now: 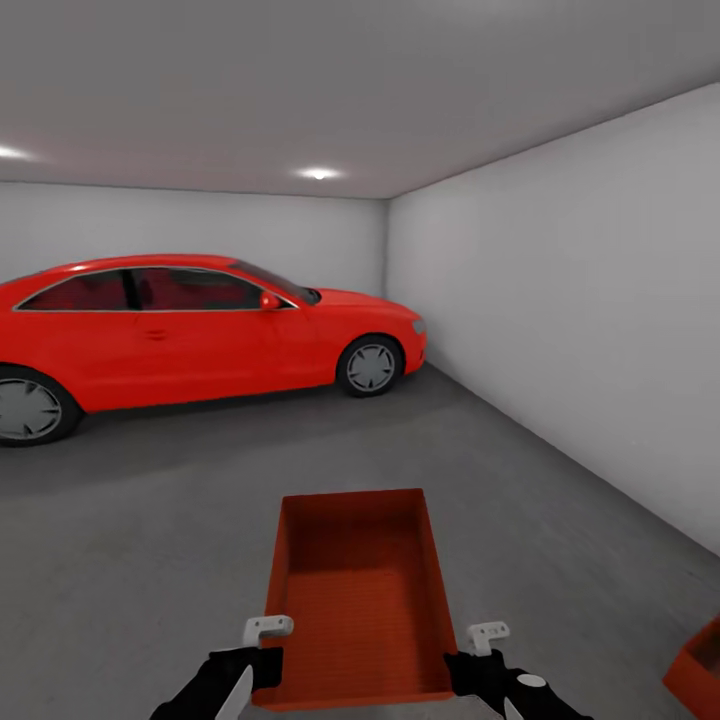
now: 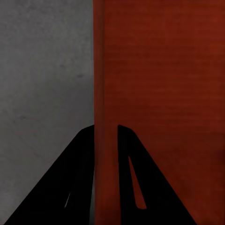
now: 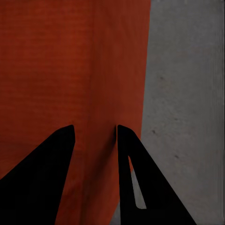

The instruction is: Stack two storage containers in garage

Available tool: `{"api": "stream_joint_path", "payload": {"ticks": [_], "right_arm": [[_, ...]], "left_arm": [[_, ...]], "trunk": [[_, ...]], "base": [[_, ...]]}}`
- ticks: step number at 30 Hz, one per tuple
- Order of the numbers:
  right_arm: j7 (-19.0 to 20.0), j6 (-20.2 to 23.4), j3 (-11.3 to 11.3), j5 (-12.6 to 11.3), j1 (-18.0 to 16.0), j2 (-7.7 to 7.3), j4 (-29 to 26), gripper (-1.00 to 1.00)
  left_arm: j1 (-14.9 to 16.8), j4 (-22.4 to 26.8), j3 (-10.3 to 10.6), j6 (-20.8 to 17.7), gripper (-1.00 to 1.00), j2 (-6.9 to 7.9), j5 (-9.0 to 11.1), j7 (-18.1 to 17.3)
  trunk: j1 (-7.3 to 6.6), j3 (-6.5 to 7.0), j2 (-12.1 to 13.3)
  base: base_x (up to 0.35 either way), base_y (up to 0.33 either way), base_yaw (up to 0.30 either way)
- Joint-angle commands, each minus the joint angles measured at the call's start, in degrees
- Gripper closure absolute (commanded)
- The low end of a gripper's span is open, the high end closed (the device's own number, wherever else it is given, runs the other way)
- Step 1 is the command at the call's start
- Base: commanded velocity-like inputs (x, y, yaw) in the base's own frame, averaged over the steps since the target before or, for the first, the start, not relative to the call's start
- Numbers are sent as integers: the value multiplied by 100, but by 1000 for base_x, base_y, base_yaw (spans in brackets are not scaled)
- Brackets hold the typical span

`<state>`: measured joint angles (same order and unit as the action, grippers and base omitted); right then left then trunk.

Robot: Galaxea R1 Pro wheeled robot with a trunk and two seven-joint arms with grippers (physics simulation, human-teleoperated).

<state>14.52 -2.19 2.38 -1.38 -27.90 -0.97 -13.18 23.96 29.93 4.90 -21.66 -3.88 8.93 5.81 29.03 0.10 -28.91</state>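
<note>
The left gripper (image 1: 262, 648) clamps the left long wall of a red-orange storage container (image 1: 358, 600) near its close end. In the left wrist view the two dark fingers (image 2: 126, 164) straddle that thin wall (image 2: 105, 93), one on each face, with the container's interior beyond. The right gripper (image 1: 478, 652) holds the opposite long wall the same way; in the right wrist view its fingers (image 3: 129, 159) sit either side of the wall's edge (image 3: 126, 93), one inside the bin, one outside over the concrete.

The container is open side up and level, held between the two grippers above the dark grey floor (image 1: 150, 520). Its long axis runs straight away from the robot, its far short wall pointing toward the rear wall of the garage.

A second storage container (image 1: 700, 668) lies to the right of the held container, apart from it, cut off by the picture's edge. A red car (image 1: 190, 330) stands broadside well beyond the held container and to its left, its nose toward the white side wall (image 1: 580, 300). The floor between the container and the car is bare concrete. Two ceiling spotlights (image 1: 318, 173) are lit above the car.
</note>
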Motion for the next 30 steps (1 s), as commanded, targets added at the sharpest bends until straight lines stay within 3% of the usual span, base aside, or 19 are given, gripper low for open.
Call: {"api": "stream_joint_path", "payload": {"ticks": [1,30], "right_arm": [[139,-25,242,-20,8,114,23,100],[139,-27,246,-20,4,114,21,100]], "left_arm": [[3,57,-42,206,100,0,-144,181],[3,57,-42,206,100,-16,-143,183]], "trunk": [[5,1,-3],[5,69,-3]], "base": [[324,0,-274],[325,0,-283]]}}
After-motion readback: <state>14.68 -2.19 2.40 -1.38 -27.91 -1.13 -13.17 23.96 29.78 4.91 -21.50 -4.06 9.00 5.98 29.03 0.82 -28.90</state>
